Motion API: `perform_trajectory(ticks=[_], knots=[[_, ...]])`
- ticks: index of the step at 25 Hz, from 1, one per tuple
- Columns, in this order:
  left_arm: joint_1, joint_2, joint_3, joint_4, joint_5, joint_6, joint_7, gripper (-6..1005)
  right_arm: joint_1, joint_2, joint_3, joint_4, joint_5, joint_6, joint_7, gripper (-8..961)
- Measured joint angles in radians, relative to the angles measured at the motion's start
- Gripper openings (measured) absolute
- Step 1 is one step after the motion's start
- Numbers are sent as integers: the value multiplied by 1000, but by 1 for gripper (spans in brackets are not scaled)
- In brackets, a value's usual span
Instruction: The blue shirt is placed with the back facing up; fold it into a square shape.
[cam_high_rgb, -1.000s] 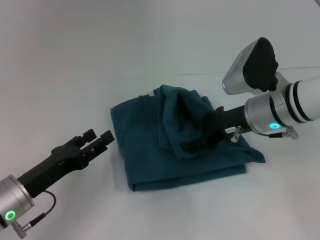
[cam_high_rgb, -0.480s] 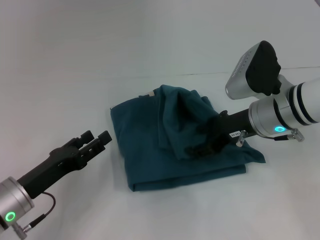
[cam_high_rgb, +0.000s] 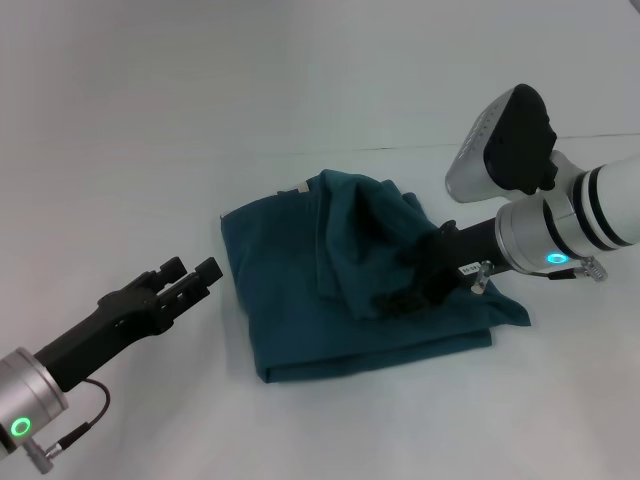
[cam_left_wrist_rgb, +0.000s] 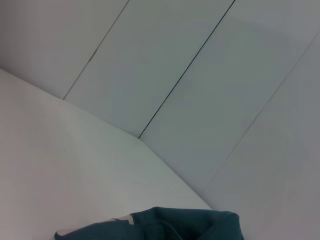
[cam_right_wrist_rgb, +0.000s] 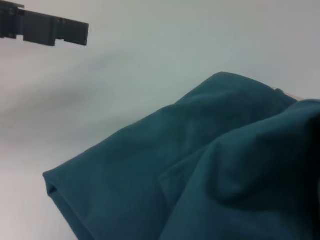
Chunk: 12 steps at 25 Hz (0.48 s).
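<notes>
Centrally, the blue shirt (cam_high_rgb: 350, 295) lies folded in a rough rectangle on the tabletop (cam_high_rgb: 150, 120), one flap bunched upward. The right gripper (cam_high_rgb: 405, 285) is pinched on that raised fold. The left gripper (cam_high_rgb: 190, 277) hovers near the shirt's left edge, fingers well parted, holding nothing.

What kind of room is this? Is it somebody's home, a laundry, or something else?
Probably a lab or test room, not a home. A bare white table holds only a blue shirt, behind it is a plain panelled wall, and two robot arms, the left gripper and the right gripper, work there.
</notes>
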Motion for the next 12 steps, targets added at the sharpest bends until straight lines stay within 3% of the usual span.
perform_trajectory(ticks=[6, 12], knots=[[-6, 0, 0, 1, 0, -10, -2, 753, 8, 2, -41, 0, -42, 32, 29, 786], [-10, 0, 0, -1, 0, -13, -3, 753, 11, 3, -89, -2, -69, 66, 78, 663]])
